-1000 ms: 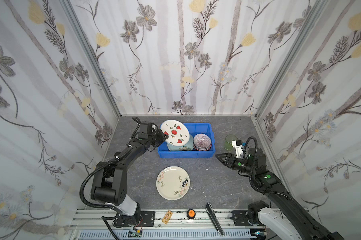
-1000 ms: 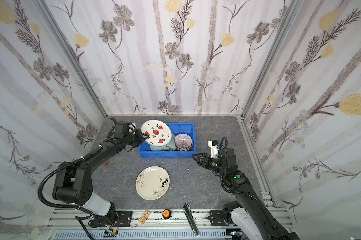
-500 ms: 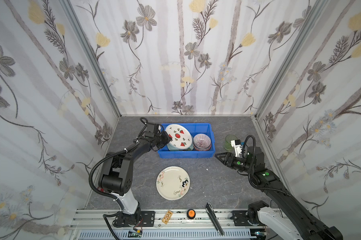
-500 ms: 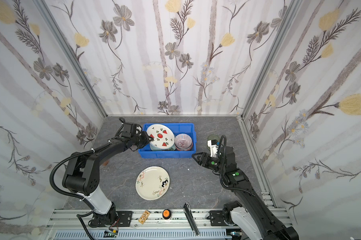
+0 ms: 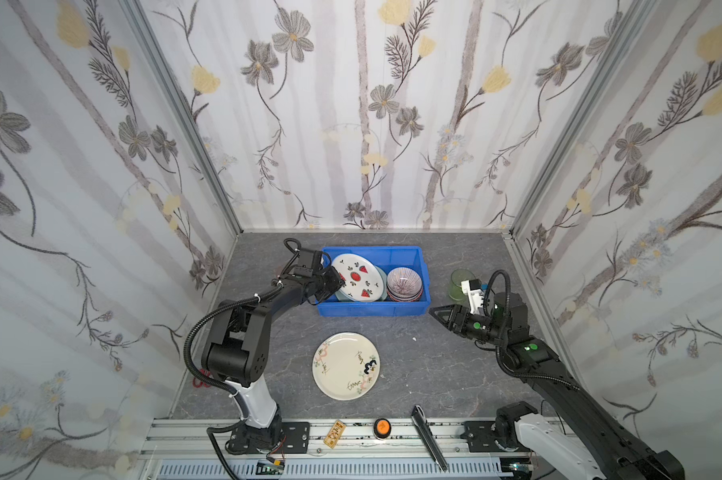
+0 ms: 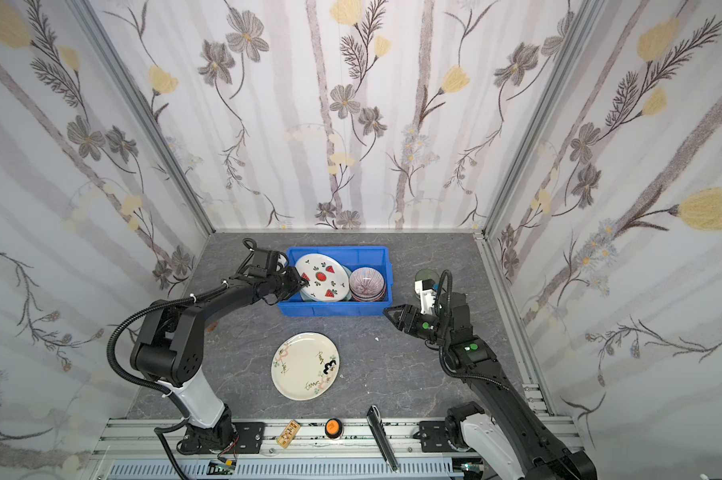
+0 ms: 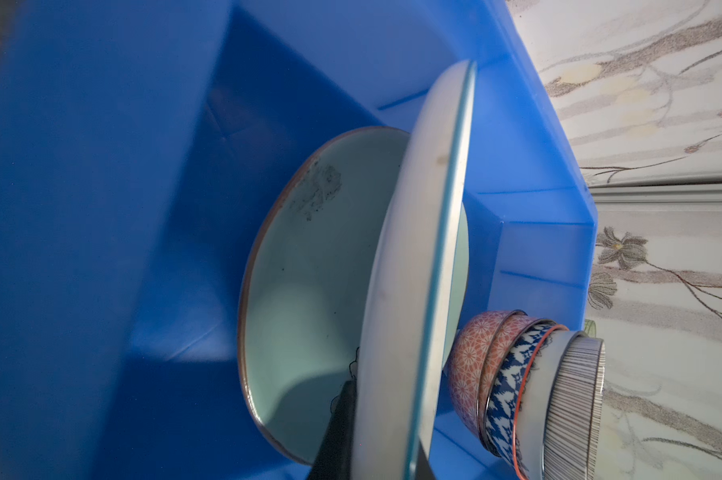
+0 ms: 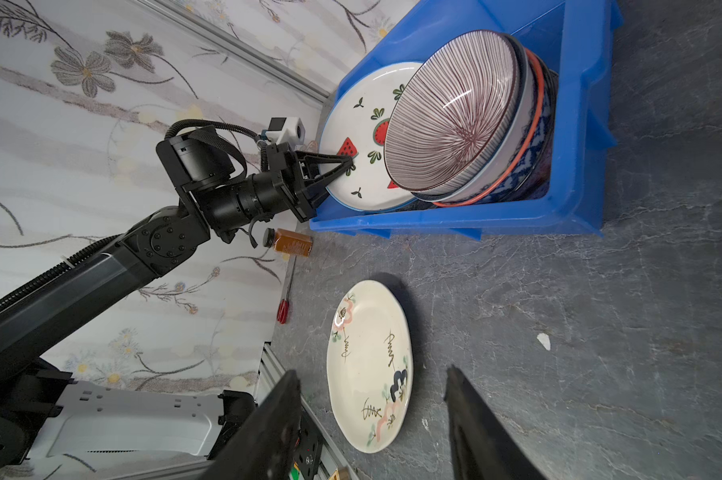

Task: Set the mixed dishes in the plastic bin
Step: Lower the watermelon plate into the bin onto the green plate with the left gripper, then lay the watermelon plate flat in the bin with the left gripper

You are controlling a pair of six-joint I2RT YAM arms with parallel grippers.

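Down inside the plastic bin (image 5: 371, 309) now, not above it: watermelon plate (image 5: 357, 277), rim pinched by left gripper (image 5: 338, 284). Just needs releasing.

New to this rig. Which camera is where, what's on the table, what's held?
Two black robot arms stand on a rail at the table's front, each ending in a two-fingered pincer. Two pictures look down from overhead; two come from wrist cameras. The left pincer is shut on the rim of a white round plate with watermelon drawings, tilted inside the bright blue plastic bin, over a pale green plate, beside a stack of patterned bowls. The right pincer is open and empty. On the grey table: a cream round plate with drawings and a green glass tumbler.
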